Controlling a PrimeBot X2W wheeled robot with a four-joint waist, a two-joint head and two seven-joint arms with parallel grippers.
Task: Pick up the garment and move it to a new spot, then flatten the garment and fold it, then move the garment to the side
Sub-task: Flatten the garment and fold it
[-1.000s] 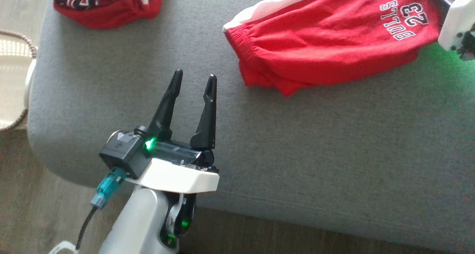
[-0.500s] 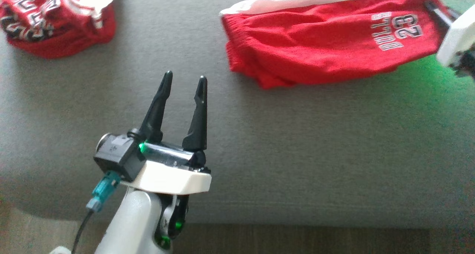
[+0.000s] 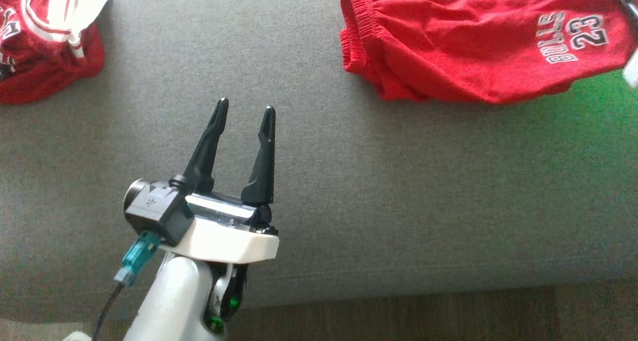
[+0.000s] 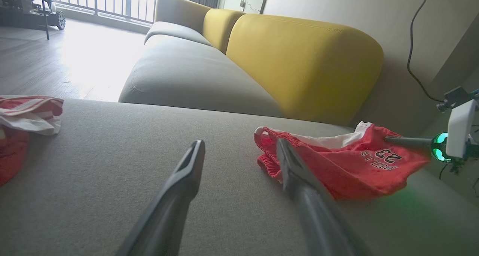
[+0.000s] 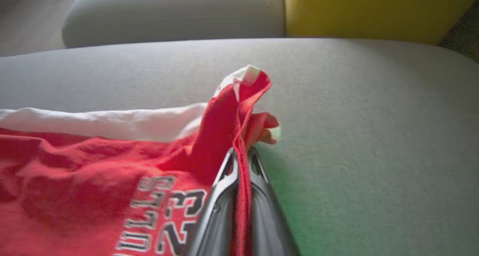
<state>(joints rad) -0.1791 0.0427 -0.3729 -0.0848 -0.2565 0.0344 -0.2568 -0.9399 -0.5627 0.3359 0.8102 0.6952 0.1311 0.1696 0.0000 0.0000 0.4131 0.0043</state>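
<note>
Watching the right wrist feed, I see my right gripper (image 5: pixel 241 155) clenched on a raised fold of the red shorts (image 3: pixel 478 57), the cloth pinched between both fingers beside the "BULLS 23" print. The shorts lie on the grey cushion (image 3: pixel 398 191), at the far right in my head view, waistband pointing left. My left gripper (image 3: pixel 245 106) hovers above bare cushion, fingers spread and holding nothing, well apart from the shorts. Another red garment (image 3: pixel 45 57) sits bunched at the far left.
</note>
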